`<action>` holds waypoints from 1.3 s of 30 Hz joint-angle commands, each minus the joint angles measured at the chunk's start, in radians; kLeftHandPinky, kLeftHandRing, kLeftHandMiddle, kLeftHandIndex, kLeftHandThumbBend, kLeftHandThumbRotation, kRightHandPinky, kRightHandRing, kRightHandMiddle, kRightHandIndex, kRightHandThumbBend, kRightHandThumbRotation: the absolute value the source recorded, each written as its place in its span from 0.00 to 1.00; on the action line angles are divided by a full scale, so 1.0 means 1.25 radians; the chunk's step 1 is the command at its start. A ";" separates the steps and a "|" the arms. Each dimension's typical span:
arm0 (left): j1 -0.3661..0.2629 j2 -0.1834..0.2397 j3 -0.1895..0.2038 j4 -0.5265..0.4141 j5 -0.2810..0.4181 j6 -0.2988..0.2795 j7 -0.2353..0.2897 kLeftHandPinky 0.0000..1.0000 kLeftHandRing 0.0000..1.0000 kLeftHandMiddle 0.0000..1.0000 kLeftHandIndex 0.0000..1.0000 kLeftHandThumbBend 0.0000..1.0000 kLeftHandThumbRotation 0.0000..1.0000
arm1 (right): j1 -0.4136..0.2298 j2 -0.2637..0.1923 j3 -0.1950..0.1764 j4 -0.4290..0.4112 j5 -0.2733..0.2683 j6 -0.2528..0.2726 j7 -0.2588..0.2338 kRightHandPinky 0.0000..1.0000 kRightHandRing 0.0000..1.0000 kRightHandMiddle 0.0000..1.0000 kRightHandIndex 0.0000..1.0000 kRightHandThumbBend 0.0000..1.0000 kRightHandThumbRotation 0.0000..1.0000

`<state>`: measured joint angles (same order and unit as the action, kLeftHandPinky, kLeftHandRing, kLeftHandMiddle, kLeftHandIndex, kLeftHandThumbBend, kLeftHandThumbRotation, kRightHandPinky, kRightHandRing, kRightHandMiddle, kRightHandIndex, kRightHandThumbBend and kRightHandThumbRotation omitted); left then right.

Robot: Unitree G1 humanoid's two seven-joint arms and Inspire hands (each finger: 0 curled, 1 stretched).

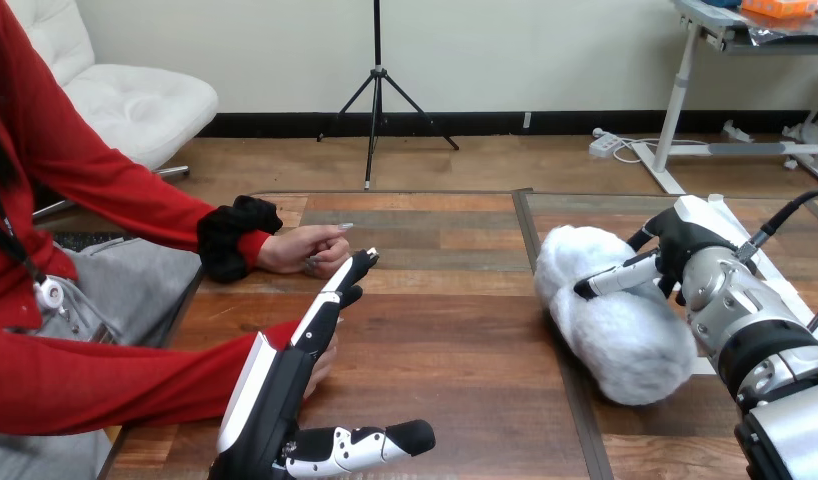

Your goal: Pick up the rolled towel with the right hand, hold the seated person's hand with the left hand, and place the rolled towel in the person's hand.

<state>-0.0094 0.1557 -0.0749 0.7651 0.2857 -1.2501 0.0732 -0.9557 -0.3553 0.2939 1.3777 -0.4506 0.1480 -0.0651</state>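
At the counter's 9 o'clock edge, the person's upper hand rests loosely curled on the wood. The person's lower hand lies at about 7 o'clock, mostly hidden behind the left hand. The left hand is spread wide. Its fingers are straight and point to 1 o'clock, with the tips just beside the upper hand; whether they touch cannot be told. Its thumb sticks out toward 3 o'clock. The towel, white and fluffy, lies on the counter at 3 o'clock. The right hand clasps the towel's 1 o'clock end, with one finger pressed across its top.
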 commanded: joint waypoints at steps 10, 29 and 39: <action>-0.037 0.007 0.002 -0.030 -0.014 -0.010 -0.006 0.90 0.94 0.94 0.93 1.00 0.52 | 0.010 -0.014 -0.024 -0.034 0.010 -0.062 -0.074 0.26 0.33 0.42 0.49 0.90 0.00; -0.034 0.011 0.000 -0.028 -0.020 -0.011 -0.017 0.91 0.95 0.94 0.93 1.00 0.52 | 0.025 -0.027 -0.075 -0.044 0.038 -0.135 -0.137 0.38 0.40 0.48 0.46 0.89 0.00; -0.032 0.014 0.005 -0.033 -0.013 -0.010 -0.017 0.91 0.95 0.94 0.93 1.00 0.52 | 0.032 -0.030 -0.089 -0.047 0.044 -0.165 -0.170 0.42 0.46 0.51 0.45 0.89 0.00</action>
<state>-0.0093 0.1607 -0.0726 0.7652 0.2834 -1.2502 0.0535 -0.8824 -0.3613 0.1996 1.3773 -0.4054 -0.0123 -0.2320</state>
